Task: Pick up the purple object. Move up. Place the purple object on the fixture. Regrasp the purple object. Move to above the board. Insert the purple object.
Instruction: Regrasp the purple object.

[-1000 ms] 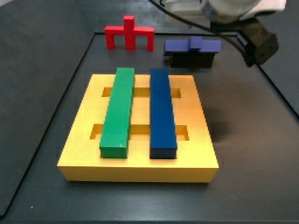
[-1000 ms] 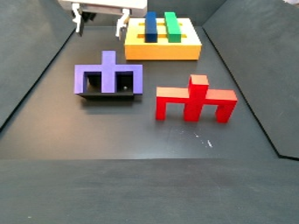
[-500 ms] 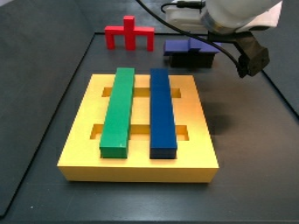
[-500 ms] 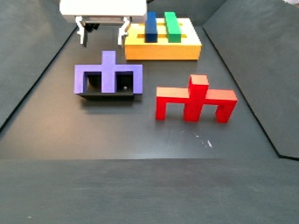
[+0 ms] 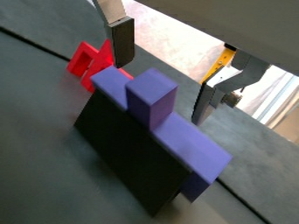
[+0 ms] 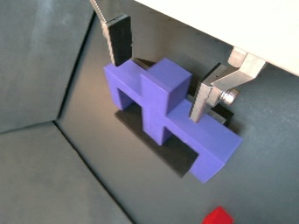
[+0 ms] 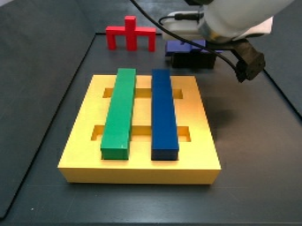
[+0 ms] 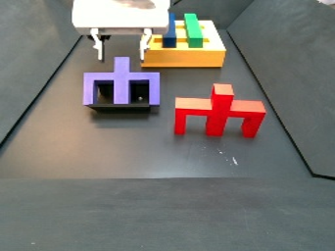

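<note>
Yellow plastic forms the large thick board, a rectangular slab with cross slots that carries a long green bar and a long dark-blue bar lying side by side along its length. Beyond it on the dark tabletop stands a red three-pronged plastic piece, set just beside the small black boxy fixture but not touching it; in a side view the same red piece sits at the far end of the tabletop, well apart from the board.

On the fixture rests the violet-purple plastic block, a wide bar with short prongs, one prong standing up from the middle of the bar. In both wrist views the block stands upright in the dark holder with that middle prong rising between the two fingers.

The hand hangs just above the block, its white body over the fixture in a side view. Its silver fingers stand spread apart, one on each side of the middle prong, and neither pad touches the purple plastic; the hand is released and grips nothing. In a side view the arm hides part of the block.
</note>
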Available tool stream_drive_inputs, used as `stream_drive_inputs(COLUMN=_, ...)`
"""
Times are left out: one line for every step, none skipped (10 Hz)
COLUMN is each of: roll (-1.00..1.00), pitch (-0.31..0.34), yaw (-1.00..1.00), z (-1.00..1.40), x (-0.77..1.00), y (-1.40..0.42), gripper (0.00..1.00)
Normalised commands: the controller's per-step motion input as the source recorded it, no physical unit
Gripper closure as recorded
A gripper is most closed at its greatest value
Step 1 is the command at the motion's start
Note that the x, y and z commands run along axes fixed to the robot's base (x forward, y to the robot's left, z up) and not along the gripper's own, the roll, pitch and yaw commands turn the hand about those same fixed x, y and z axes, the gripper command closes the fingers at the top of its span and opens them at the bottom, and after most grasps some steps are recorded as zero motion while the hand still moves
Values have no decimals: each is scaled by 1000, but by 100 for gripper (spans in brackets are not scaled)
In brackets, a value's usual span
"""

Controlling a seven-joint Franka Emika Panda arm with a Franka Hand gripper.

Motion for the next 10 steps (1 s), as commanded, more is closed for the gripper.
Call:
stream_drive_inputs(roll=0, pitch=-43, yaw=77, z=-311, x=0, y=23, gripper=0)
stream_drive_inputs(roll=-111, pitch=-14, yaw=54, z=-223, x=0, y=106, gripper=0)
stream_drive_inputs(roll=-271, pitch=-43, yaw=31, z=-177, x=46, y=154, gripper=0)
stream_drive_inputs(roll=-271, pitch=0, yaw=0, z=-80, x=77, y=171, gripper=0)
stream_drive_inputs(roll=-140, pitch=0, yaw=0, z=-20, x=69, y=131, gripper=0)
stream_drive_inputs(roll=0, pitch=0, yaw=0, z=0, x=60, y=14, gripper=0)
stream_drive_inputs(roll=0, pitch=37, yaw=0, z=0, x=74, y=0, gripper=0)
stream_drive_inputs(roll=20, pitch=40, yaw=0, z=0, x=77, y=0, gripper=0)
stream_drive_inputs(roll=29, pitch=71, yaw=-66, z=0, x=123, y=0, gripper=0)
stream_drive_inputs(roll=0, pitch=54, yaw=-106, z=0, x=89, y=0, gripper=0)
